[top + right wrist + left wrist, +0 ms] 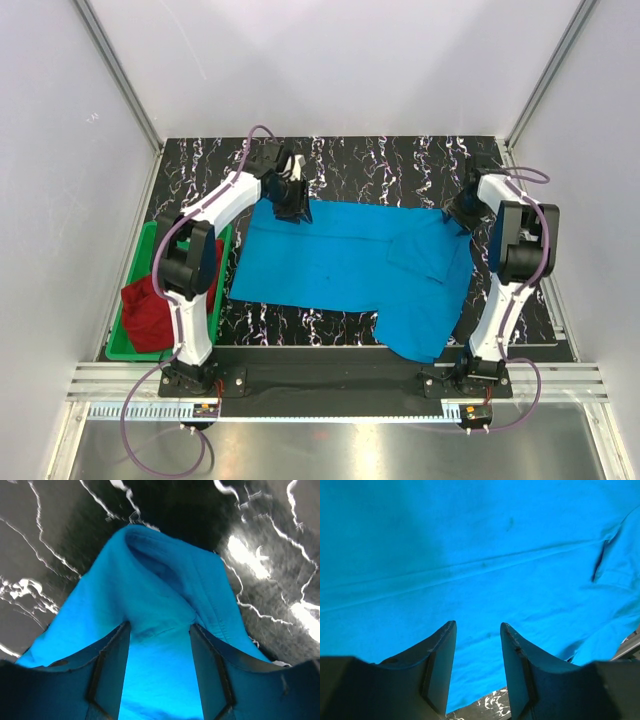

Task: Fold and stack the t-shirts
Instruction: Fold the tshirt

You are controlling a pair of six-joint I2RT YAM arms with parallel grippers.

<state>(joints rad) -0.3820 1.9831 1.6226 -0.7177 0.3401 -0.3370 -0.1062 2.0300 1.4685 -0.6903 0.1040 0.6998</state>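
The sky-blue t-shirt (350,260) lies spread flat on the black marbled table (400,160), with one part hanging toward the front right. My left gripper (296,200) is at the shirt's far left corner. In the left wrist view it (477,625) is open just over the blue cloth (470,555), near its edge. My right gripper (462,212) is at the shirt's far right corner. In the right wrist view it (159,625) is open, with a bunched fold of blue cloth (150,570) lying between the jaws. The dark red t-shirt (148,310) lies crumpled in the bin.
A green plastic bin (143,245) stands at the table's left edge beside the left arm. White walls enclose the table on three sides. Bare marbled table shows behind the shirt and at the front left (300,325).
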